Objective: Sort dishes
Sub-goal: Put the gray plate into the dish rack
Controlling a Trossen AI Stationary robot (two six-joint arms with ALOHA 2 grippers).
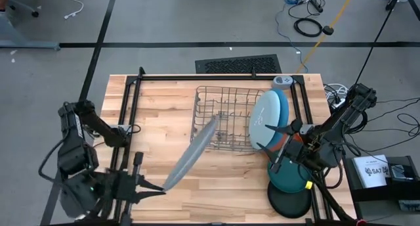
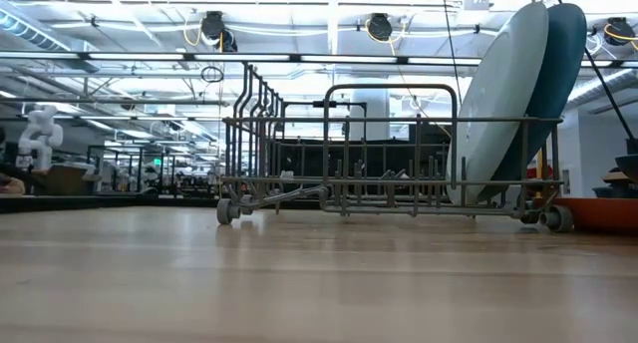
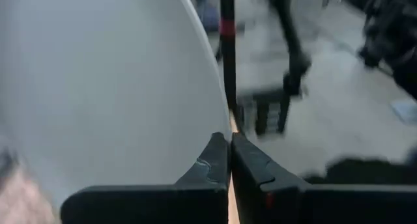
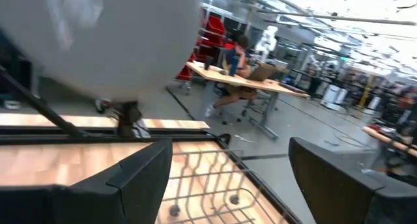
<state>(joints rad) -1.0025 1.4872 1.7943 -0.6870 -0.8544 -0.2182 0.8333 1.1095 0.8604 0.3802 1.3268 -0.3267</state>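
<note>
While your left gripper is clamped on the rim of the grey plate, tilted up between it and the rack mid-table, your right gripper gapes empty by the pale blue plate, so next pass grey to your right gripper.

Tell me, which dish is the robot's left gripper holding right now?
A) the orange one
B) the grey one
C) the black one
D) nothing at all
B: in the high view the left gripper is shut on the rim of the grey plate, which hangs tilted between it and the wire dish rack; the black plate lies on the table.
</note>
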